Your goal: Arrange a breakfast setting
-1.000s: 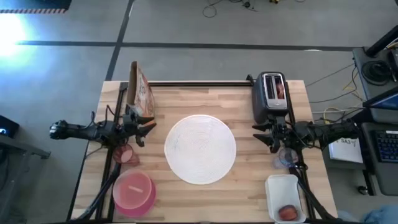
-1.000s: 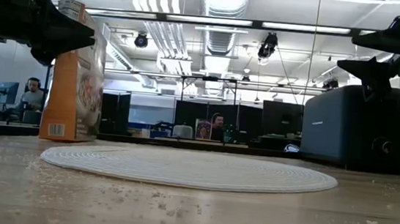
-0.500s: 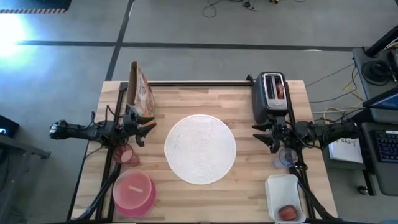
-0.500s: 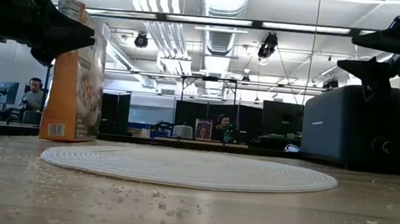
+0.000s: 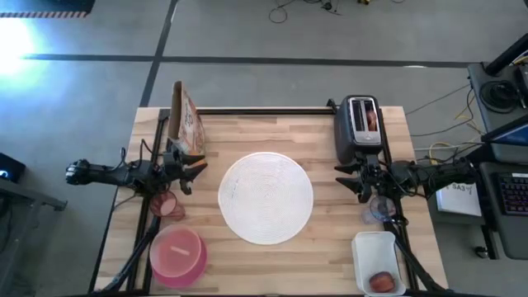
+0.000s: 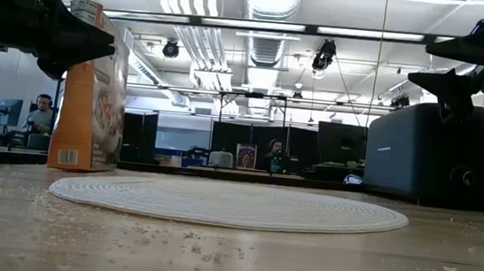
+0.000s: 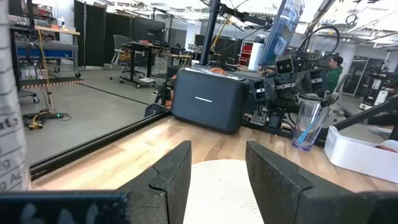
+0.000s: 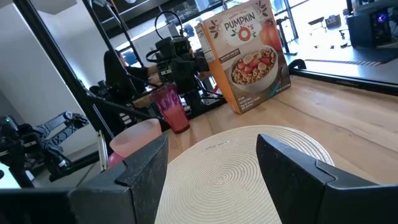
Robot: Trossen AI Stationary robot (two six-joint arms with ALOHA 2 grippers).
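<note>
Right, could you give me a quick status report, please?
Left gripper and right gripper open, empty, flanking white placemat. Placemat bare. Nothing blocking.

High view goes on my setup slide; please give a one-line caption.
Both arms wait at the table's sides, white placemat centred between cereal box, toaster and pink bowl.

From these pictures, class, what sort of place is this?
Probably a robotics lab in an open-plan workshop: a wooden table between two robot arms, rows of desks with monitors behind, and cables on the concrete floor.
</note>
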